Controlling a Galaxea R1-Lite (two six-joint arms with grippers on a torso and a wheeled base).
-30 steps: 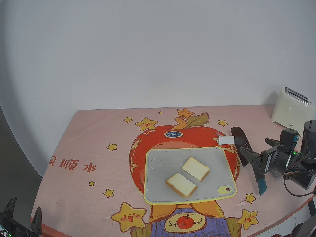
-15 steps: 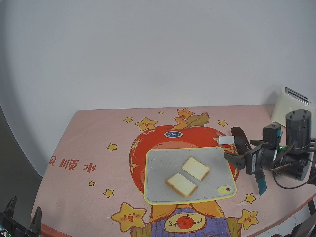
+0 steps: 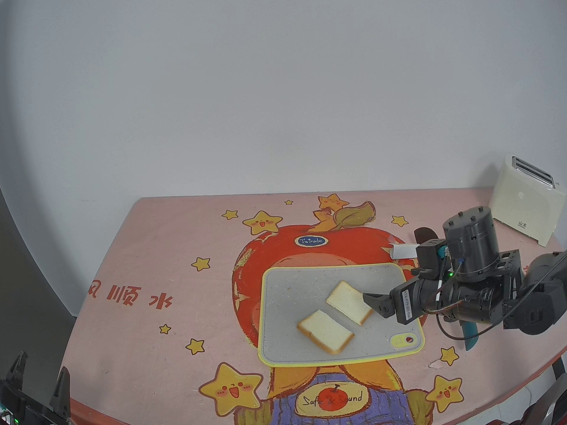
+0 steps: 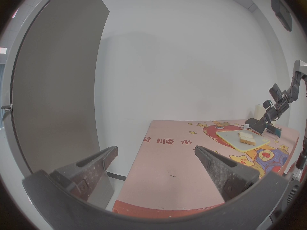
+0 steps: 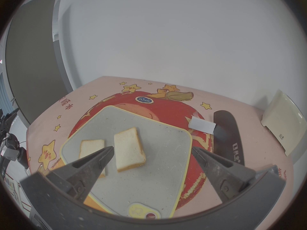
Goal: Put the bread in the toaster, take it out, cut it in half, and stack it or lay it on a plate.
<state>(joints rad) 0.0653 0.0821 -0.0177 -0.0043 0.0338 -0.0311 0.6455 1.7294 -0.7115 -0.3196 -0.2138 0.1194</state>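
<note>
The right claw (image 5: 152,150), fingers apart, hangs over the cutting board's (image 3: 289,302) right edge. The nearer bread half (image 3: 351,302) lies on the board just ahead, its short side across the gap. The left claw (image 4: 155,150), also apart, sits well away.

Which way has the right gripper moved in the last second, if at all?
Yes. The right gripper moved left, away from the toaster, over the cutting board, next to a bread half.

Cutting board (image 3: 289,302) looks like matt speckled grey plastic, yellow rim. Bread halves (image 3: 351,302) (image 3: 325,331) are soft, porous crumb. Toaster (image 3: 525,202) is smooth cream plastic, knife blade (image 5: 227,134) dark and matt. My right gripper (image 5: 151,149) is scuffed matt black plastic.
</note>
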